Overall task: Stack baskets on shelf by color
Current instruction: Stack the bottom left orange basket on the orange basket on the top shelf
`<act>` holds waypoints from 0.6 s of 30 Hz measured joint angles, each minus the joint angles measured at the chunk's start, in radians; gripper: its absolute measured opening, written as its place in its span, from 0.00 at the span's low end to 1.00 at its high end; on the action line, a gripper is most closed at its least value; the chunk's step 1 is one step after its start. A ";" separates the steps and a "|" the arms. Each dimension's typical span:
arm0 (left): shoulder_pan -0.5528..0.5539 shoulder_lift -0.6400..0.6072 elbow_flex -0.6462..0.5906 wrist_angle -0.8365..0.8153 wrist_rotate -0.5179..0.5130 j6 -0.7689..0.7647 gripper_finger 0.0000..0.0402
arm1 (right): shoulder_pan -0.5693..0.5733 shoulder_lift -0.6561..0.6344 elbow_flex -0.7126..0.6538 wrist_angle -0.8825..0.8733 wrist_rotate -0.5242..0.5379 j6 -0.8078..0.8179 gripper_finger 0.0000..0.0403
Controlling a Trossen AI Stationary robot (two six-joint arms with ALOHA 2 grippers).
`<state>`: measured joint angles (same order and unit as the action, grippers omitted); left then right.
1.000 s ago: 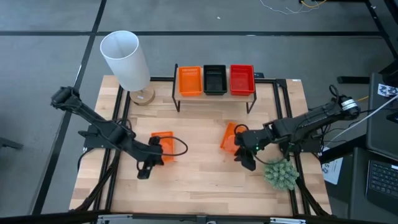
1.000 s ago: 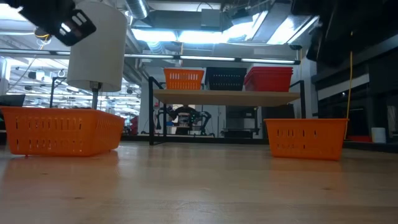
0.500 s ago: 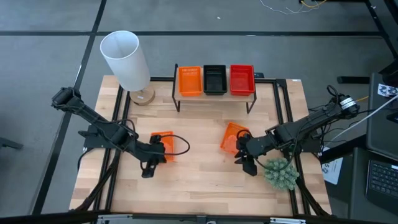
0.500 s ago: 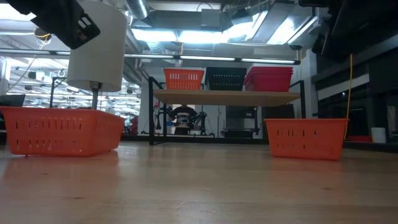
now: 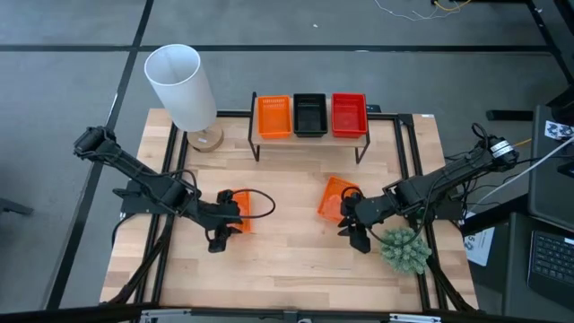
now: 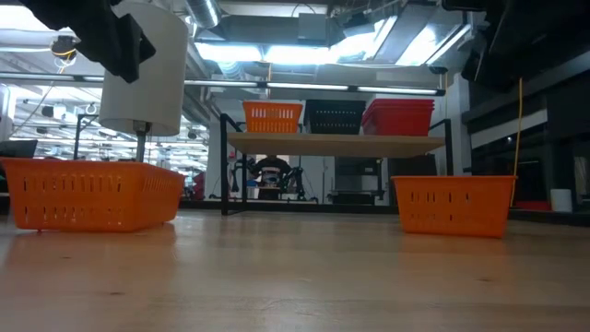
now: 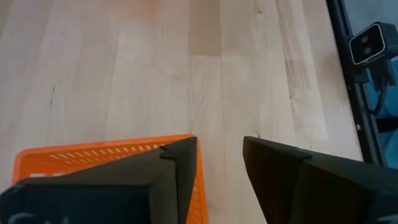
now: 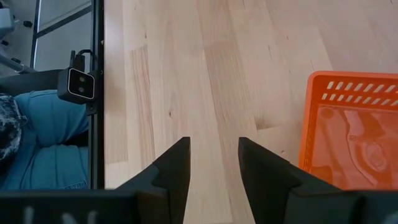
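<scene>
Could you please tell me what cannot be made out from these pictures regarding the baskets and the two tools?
- How many baskets sit in each stack on the shelf: high view looks straight down; low view shows only their sides.
- Left orange basket, high view: partly covered by the left tool.
- Right orange basket, right wrist view: cut off by the picture's edge; the right tool stands beside it.

Baskets atop shelf, table.

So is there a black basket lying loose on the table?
No, the black basket sits on the shelf; both baskets on the table are orange.
</scene>
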<state>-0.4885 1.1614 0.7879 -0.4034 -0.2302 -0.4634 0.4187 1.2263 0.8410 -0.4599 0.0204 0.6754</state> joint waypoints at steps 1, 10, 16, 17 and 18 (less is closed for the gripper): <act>0.000 0.000 0.000 0.000 0.000 0.001 0.31 | 0.000 0.000 0.000 0.000 0.000 0.000 0.33; -0.003 0.000 0.000 0.000 0.000 -0.002 0.31 | 0.000 0.000 0.000 0.000 0.000 -0.003 0.33; -0.003 0.000 0.000 0.000 0.010 -0.006 0.31 | 0.000 0.000 0.000 0.000 -0.001 -0.003 0.33; -0.003 0.000 0.000 0.000 0.010 -0.006 0.31 | 0.000 0.000 0.001 0.000 -0.001 -0.003 0.33; -0.003 0.000 0.000 0.000 0.010 -0.006 0.31 | 0.000 0.000 0.001 0.000 -0.001 -0.003 0.33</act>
<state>-0.4911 1.1614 0.7879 -0.4030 -0.2207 -0.4698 0.4187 1.2263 0.8417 -0.4603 0.0193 0.6727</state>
